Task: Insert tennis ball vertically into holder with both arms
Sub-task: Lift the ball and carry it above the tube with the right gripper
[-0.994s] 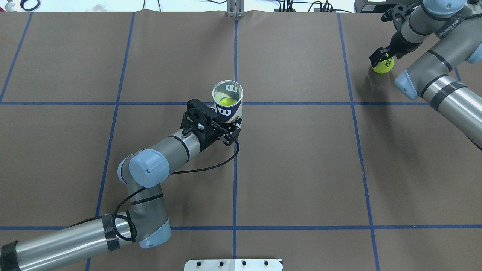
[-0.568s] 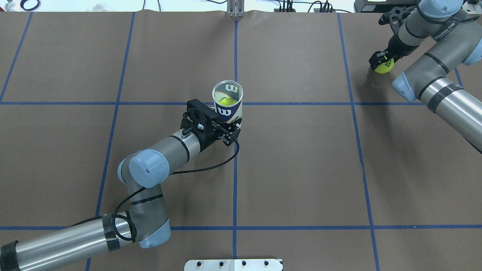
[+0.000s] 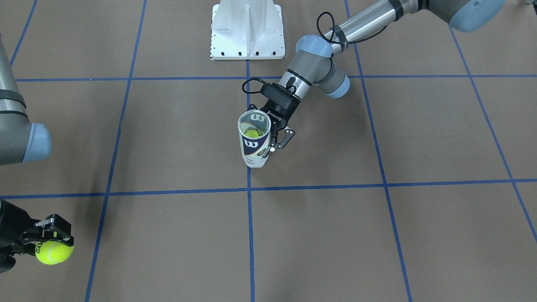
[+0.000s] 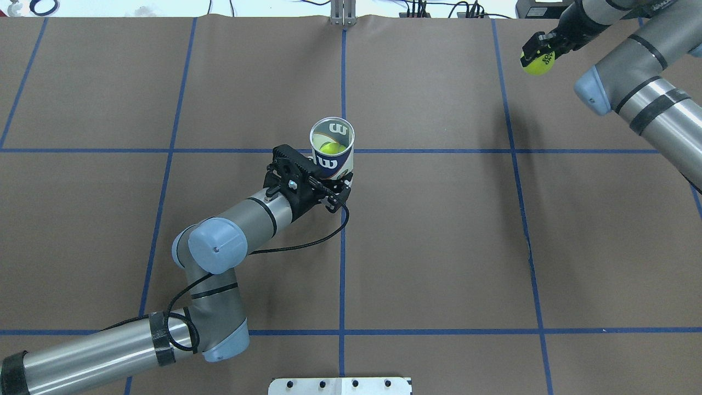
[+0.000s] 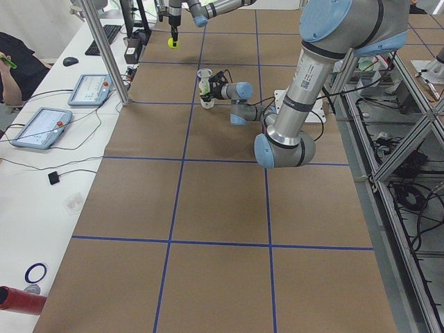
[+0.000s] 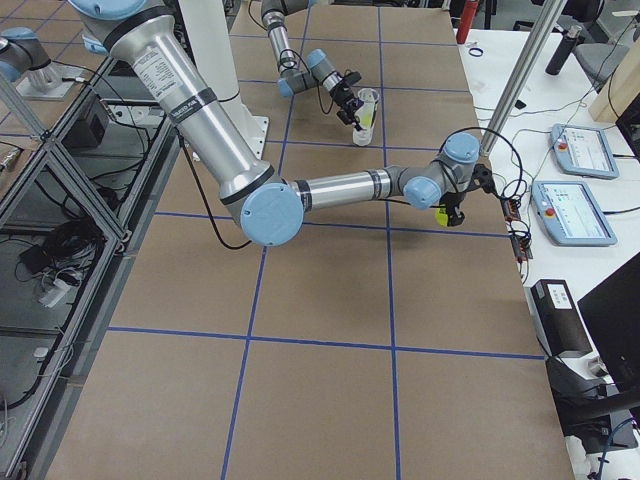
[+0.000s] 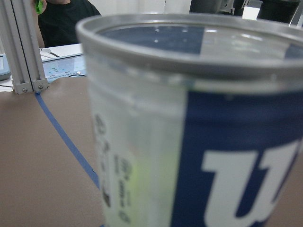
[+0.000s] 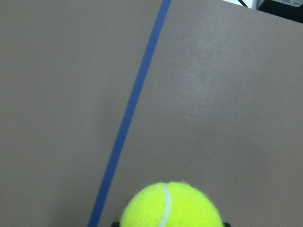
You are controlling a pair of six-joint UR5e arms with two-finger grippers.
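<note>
The holder [image 4: 333, 156] stands upright near the table's middle, a clear can with a navy "W" label, and it fills the left wrist view [image 7: 199, 127]. A yellow-green ball [image 4: 328, 147] lies inside it. My left gripper [image 4: 332, 178] is shut on the holder's lower wall, also seen from the front [image 3: 272, 140]. Far off at the table's right far corner, my right gripper [image 4: 540, 50] is shut on a tennis ball [image 4: 538, 62], held above the brown mat. That ball shows in the front view [image 3: 51, 251] and at the bottom of the right wrist view [image 8: 170, 208].
A white metal pedestal base [image 3: 247, 29] stands at the robot's side of the table. Blue tape lines grid the brown mat [image 4: 439, 247]. Tablets [image 5: 40, 127] and an aluminium post [image 5: 104, 48] sit on the operators' bench, where a person [image 5: 10, 62] is seated.
My right gripper has lifted the tennis ball off the mat and carried it toward the far edge and slightly inward. The left arm and holder have not moved.
</note>
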